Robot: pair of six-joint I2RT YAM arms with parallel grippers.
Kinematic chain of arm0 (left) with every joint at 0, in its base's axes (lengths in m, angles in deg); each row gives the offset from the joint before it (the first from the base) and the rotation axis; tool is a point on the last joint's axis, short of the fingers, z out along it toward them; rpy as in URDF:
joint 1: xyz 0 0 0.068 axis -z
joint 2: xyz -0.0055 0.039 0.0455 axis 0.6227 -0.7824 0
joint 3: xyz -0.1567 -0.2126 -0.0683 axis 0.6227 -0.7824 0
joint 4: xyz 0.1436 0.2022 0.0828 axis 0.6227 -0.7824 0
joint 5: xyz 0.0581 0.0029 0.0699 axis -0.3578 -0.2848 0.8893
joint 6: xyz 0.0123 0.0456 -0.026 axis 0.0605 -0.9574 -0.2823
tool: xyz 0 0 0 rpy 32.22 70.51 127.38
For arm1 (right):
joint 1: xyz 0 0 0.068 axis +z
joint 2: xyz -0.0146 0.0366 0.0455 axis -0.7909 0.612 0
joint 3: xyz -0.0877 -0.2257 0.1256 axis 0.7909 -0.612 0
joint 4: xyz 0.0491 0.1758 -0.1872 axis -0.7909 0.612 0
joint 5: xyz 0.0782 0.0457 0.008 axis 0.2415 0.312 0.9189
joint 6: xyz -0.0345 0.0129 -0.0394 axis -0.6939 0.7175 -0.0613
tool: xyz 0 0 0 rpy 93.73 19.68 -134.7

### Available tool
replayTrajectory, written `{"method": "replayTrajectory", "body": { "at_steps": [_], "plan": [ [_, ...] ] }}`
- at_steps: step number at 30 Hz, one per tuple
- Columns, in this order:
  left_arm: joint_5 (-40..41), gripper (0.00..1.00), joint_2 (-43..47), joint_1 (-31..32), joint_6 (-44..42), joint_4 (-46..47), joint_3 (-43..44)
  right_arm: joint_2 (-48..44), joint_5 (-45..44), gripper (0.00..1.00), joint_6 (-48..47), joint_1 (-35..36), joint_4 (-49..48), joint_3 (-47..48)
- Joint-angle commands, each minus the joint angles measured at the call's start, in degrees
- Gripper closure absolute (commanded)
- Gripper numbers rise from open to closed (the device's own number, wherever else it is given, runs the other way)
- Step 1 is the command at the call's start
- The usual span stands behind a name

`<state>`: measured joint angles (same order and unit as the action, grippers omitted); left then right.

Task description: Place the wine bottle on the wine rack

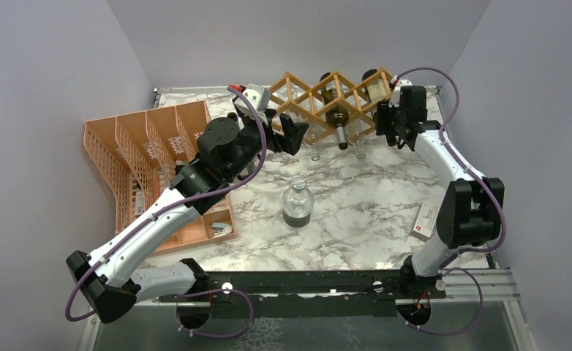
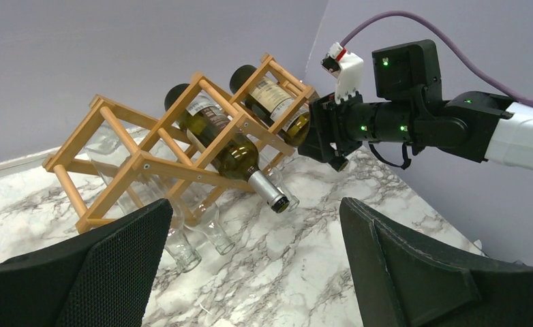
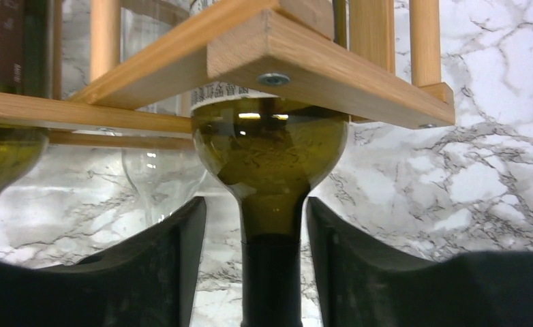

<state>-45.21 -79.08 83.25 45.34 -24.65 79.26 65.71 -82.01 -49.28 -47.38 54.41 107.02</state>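
1. The wine bottle [image 3: 270,157] lies in the right-end cell of the wine rack [image 1: 298,93]. Its shoulder sits under a wooden crossbar and its body passes up through the lattice.
2. Its long axis is tilted. The base is high at the back of the rack and the neck slopes down and forward, straight toward the right hand [image 3: 255,225].
3. The right hand straddles the neck just below the shoulder, one finger on each side. Its jaws are partly spread: a clear gap shows on one side of the neck and a thin one on the other, so it grips nothing.
4. Judged from this, the rack carries the bottle and the placing looks done. The next move would be to back off along the neck's own line, because a sideways pull could nudge the neck.
5. A second bottle [image 2: 223,146] lies in the middle cell, parallel to the first, with its capped neck also pointing forward and down. Clear glass bottles lie in the rack's left and lower cells.
6. The left hand [image 1: 290,135] hangs near the rack's left end, spread wide and empty, well away from the task's bottle. The right arm is clearly the nearer one.
7. Further out on the table [image 1: 371,197] stand a small clear bottle [image 1: 297,205] and an orange mesh organizer [image 1: 144,146].
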Motion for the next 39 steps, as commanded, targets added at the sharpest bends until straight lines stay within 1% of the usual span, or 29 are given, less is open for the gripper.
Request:
{"method": "replayTrajectory", "body": {
  "at_steps": [1,7,11,14,16,18,21,23,27,33,36,39],
  "plan": [
    [-0.51,0.01,0.02,-0.07,0.05,0.66,1.54,-1.89,-0.07,0.34,0.41,0.26,-0.37,2.01],
    [1.06,0.01,0.49,-0.09,-0.86,0.26,1.37,-6.86,-2.61,0.31,2.47,0.3,4.42,3.55],
    [2.85,0.01,0.96,-0.08,-1.77,0.02,1.01,-10.98,0.6,0.31,5.24,0.25,7.93,4.66],
    [4.68,0.01,1.24,-0.07,-2.68,-0.32,0.8,-12.76,7.35,0.32,9.78,0.3,12.37,6.87],
    [5.85,0.01,1.38,-0.08,-3.3,-0.56,0.71,-12.91,14.23,0.35,10.88,0.25,15.43,8.31],
    [7.37,0.01,1.66,-0.08,-3.56,-0.85,0.61,-13.64,20.61,0.37,10.61,0.37,17.32,8.57],
    [9.9,0.01,2.43,-0.08,-3.72,-1.58,0.43,-17.12,28.26,0.36,9.98,0.7,16.31,5.78],
    [11.13,0.01,3.16,-0.08,-3.86,-1.41,-0.23,-19.6,30.49,0.36,10.21,1.51,14.94,3.85],
    [13.24,0.01,4.46,-0.08,-5.86,-0.47,-0.99,-22.55,30.65,0.36,8.75,5.48,14.16,2.04],
    [16.27,0.01,6.24,-0.08,-7.31,0.28,-1.61,-23.35,27.9,0.36,6.68,15.08,15.21,2.15],
    [18.79,0.01,7.3,-0.08,-7.53,0.46,-1.92,-23.06,24.2,0.37,7.12,20.64,15.22,2.78],
    [22.26,0.01,9.33,-0.13,-7.41,0.73,-2.5,-21.57,22.85,0.4,7.42,23.53,17.41,6.22]
  ]
}}
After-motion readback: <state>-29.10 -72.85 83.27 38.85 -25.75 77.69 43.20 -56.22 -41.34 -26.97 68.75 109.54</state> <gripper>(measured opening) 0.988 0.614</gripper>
